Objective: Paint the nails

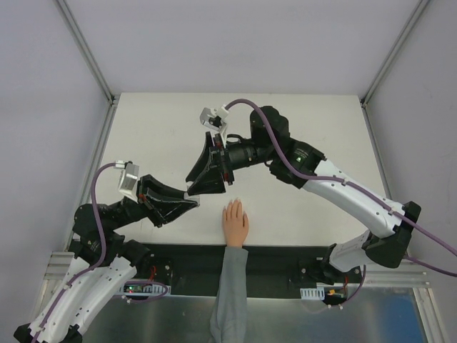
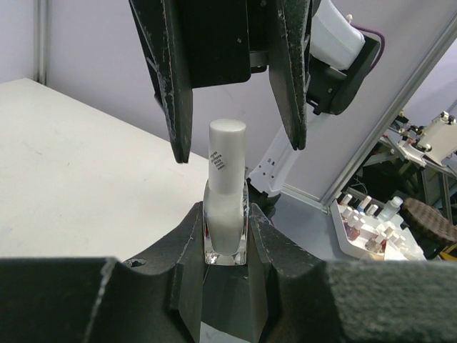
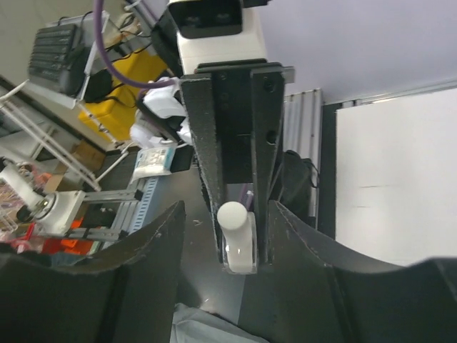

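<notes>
The left gripper [image 2: 227, 239] clamps a small clear bottle [image 2: 227, 214] by its base, leaving the white cap [image 2: 227, 153] free for the right gripper [image 2: 239, 146]. The right gripper's jaws stand apart on either side of the cap, seemingly not touching it. The mannequin hand [image 1: 234, 223] lies at six o'clock on the table [image 1: 300, 128], its nails [image 1: 233, 206] pointing toward twelve, near both grippers.

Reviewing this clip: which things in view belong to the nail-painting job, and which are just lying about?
Job in hand:
- mannequin hand and its nails
- white-capped bottle, gripped by the left claw
- right claw, open, straddling the cap

Lying about:
- tray of small bottles, off to the side
- keyboard in the background
</notes>
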Robot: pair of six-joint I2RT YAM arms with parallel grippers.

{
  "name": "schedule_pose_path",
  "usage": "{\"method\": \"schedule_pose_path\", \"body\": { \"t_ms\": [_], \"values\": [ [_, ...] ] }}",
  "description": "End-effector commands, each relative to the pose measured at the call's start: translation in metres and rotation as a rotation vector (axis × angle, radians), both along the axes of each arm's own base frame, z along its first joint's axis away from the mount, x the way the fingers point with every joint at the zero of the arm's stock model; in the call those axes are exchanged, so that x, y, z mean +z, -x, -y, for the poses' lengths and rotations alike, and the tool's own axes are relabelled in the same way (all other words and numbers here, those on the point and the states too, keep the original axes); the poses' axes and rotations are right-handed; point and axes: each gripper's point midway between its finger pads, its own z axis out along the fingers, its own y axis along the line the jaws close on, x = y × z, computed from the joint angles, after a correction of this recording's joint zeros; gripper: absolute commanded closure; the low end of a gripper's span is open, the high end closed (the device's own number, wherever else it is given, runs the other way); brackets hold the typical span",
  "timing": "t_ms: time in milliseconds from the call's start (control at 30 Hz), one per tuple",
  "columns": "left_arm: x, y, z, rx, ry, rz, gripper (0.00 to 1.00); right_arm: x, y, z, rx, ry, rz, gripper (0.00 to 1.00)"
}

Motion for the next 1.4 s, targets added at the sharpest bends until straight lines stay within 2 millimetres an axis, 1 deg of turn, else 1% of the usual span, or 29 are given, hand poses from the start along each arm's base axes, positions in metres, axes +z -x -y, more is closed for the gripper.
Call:
{"method": "schedule_pose_path", "body": {
  "t_ms": [0, 100, 200, 233, 267, 300, 367, 400, 433, 467, 500, 533, 567, 600, 633, 667, 733, 767, 833, 867, 900, 967, 1000, 1100, 1167, 1200, 1300, 1333, 1367],
  "values": [
    [0.021, 0.011, -0.004, -0.022, 0.054, 0.071, 1.00, 0.027, 0.020, 0.001, 0.133, -0.098, -0.006, 0.50],
    [0.023, 0.011, -0.004, -0.024, 0.057, 0.072, 1.00, 0.025, 0.017, -0.002, 0.127, -0.095, -0.005, 0.51],
    [0.024, 0.009, -0.004, -0.017, 0.059, 0.073, 1.00, 0.023, 0.013, -0.006, 0.116, -0.091, -0.008, 0.63],
    [0.024, 0.009, -0.004, -0.010, 0.062, 0.075, 1.00, 0.021, 0.012, -0.008, 0.111, -0.084, -0.013, 0.70],
    [0.026, 0.008, -0.005, 0.000, 0.067, 0.080, 1.00, 0.019, 0.012, -0.008, 0.109, -0.082, -0.013, 0.72],
    [0.029, 0.004, -0.007, 0.025, 0.074, 0.081, 1.00, 0.017, 0.011, -0.008, 0.106, -0.073, -0.017, 0.74],
    [0.029, -0.004, -0.009, 0.077, 0.054, 0.077, 1.00, 0.010, 0.011, -0.009, 0.080, -0.060, -0.004, 0.85],
    [0.031, -0.016, -0.014, 0.155, 0.061, 0.065, 1.00, 0.004, 0.010, -0.008, 0.059, -0.033, -0.009, 0.90],
    [0.026, -0.028, -0.020, 0.232, 0.030, 0.052, 1.00, -0.003, 0.004, -0.013, -0.014, -0.010, 0.004, 0.99],
    [0.026, -0.036, -0.025, 0.291, 0.035, 0.053, 1.00, -0.004, -0.001, -0.013, -0.087, -0.001, 0.055, 0.99],
    [0.026, -0.053, -0.036, 0.405, 0.031, 0.070, 1.00, -0.030, -0.010, -0.006, -0.203, 0.130, 0.090, 0.99],
    [0.022, -0.060, -0.040, 0.449, 0.024, 0.072, 1.00, -0.033, -0.055, 0.005, -0.670, 0.239, 0.250, 0.99],
    [0.020, -0.068, -0.044, 0.495, 0.018, 0.076, 1.00, -0.041, -0.067, 0.023, -0.876, 0.316, 0.301, 0.99],
    [0.018, -0.075, -0.047, 0.532, 0.001, 0.092, 1.00, -0.045, -0.072, 0.040, -1.005, 0.360, 0.341, 0.99],
    [0.016, -0.082, -0.049, 0.563, -0.009, 0.093, 1.00, -0.042, -0.067, 0.046, -1.086, 0.338, 0.342, 0.99],
    [0.013, -0.088, -0.046, 0.568, -0.028, 0.088, 1.00, -0.045, -0.062, 0.040, -1.085, 0.308, 0.325, 0.99],
    [0.008, -0.095, -0.041, 0.559, -0.056, 0.078, 1.00, -0.038, -0.053, 0.037, -1.067, 0.289, 0.330, 0.99],
    [0.008, -0.096, -0.039, 0.551, -0.056, 0.078, 1.00, -0.027, -0.052, 0.036, -1.063, 0.281, 0.331, 0.99],
    [0.006, -0.093, -0.035, 0.521, -0.057, 0.083, 1.00, -0.025, -0.044, 0.024, -0.982, 0.277, 0.333, 0.99],
    [0.006, -0.092, -0.033, 0.510, -0.058, 0.086, 1.00, -0.019, -0.041, 0.019, -0.960, 0.247, 0.314, 0.98],
    [0.006, -0.089, -0.032, 0.493, -0.053, 0.085, 1.00, -0.018, -0.033, 0.012, -0.881, 0.241, 0.341, 0.92],
    [0.008, -0.076, -0.025, 0.422, -0.049, 0.098, 1.00, -0.010, -0.028, 0.007, -0.811, 0.216, 0.335, 0.84],
    [0.008, -0.071, -0.023, 0.393, -0.049, 0.103, 1.00, -0.008, -0.023, 0.005, -0.735, 0.204, 0.334, 0.71],
    [0.009, -0.046, -0.014, 0.262, -0.050, 0.124, 1.00, -0.004, -0.016, 0.007, -0.568, 0.175, 0.306, 0.49],
    [0.010, -0.031, -0.012, 0.206, -0.035, 0.118, 1.00, 0.006, -0.008, 0.014, -0.456, 0.127, 0.283, 0.44],
    [0.008, -0.029, -0.012, 0.199, -0.027, 0.104, 1.00, 0.005, -0.001, 0.016, -0.326, 0.104, 0.237, 0.43],
    [0.005, -0.019, -0.013, 0.166, 0.015, 0.068, 1.00, 0.020, 0.010, 0.025, -0.126, 0.017, 0.160, 0.38],
    [0.010, -0.014, -0.015, 0.157, 0.039, 0.087, 1.00, 0.025, 0.010, 0.025, -0.098, -0.007, 0.157, 0.37],
    [0.008, -0.013, -0.014, 0.144, 0.051, 0.065, 1.00, 0.024, 0.008, 0.024, -0.076, -0.012, 0.150, 0.35]
  ]
}}
